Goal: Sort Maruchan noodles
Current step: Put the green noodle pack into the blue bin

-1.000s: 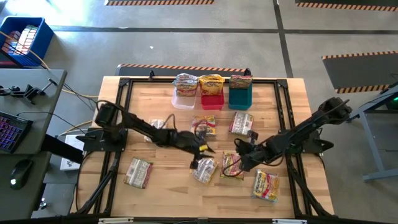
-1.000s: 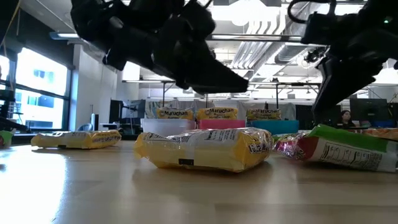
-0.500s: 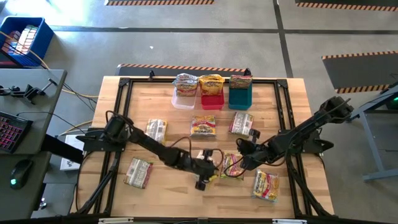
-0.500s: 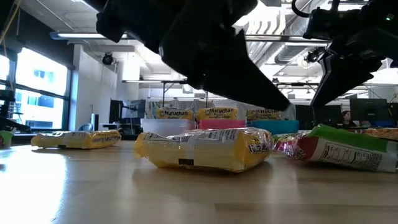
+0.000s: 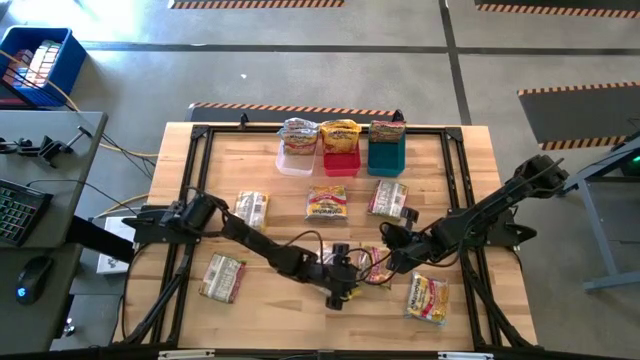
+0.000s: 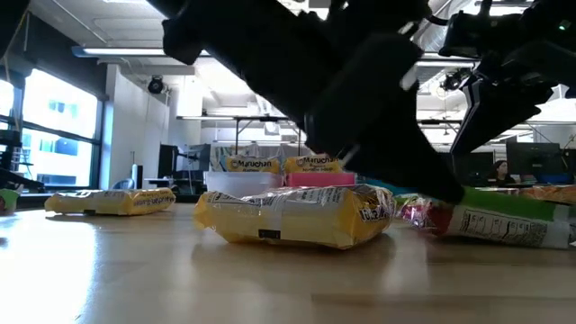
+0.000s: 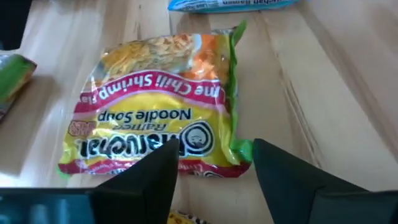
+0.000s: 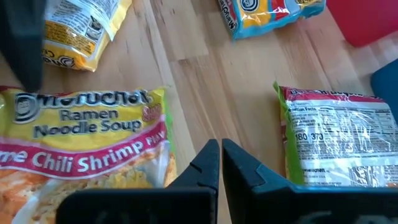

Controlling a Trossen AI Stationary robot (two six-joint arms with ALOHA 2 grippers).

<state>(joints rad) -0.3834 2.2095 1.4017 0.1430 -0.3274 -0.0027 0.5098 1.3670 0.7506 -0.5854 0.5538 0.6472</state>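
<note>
Maruchan noodle packets lie flat on the wooden table [image 5: 200, 170]. A lime chili shrimp packet [image 7: 155, 106] [image 5: 372, 264] lies in front of my left gripper [image 7: 214, 155] [image 5: 355, 270], which is open, its fingers slanting down over the packet's nearest edge. A yellow packet [image 6: 297, 216] lies under the left arm. My right gripper [image 8: 221, 155] [image 5: 385, 238] hangs shut above bare wood between that shrimp packet [image 8: 81, 143] and a green-edged packet [image 8: 336, 143]. Other packets stand in the clear [image 5: 297, 158], red [image 5: 340, 160] and teal [image 5: 386, 155] bins. My left gripper's two open fingertips [image 7: 165, 158] stand over the end edge [image 7: 205, 163] of the lime chili shrimp packet, coming slanting down from the table's left. I cannot tell whether they touch it. The packet lies flat on the table.
Loose packets lie at the left [image 5: 250, 208], near left [image 5: 222, 277], middle [image 5: 327, 202], right of middle [image 5: 388, 198] and near right [image 5: 427, 297]. The two arms' ends are close together over the near middle. A black frame [image 5: 195, 130] runs round the table.
My left gripper has reached toward the table's near right, sinking a little and passing over the yellow packet, toward the lime chili shrimp packet. The packets have stayed where they were.
</note>
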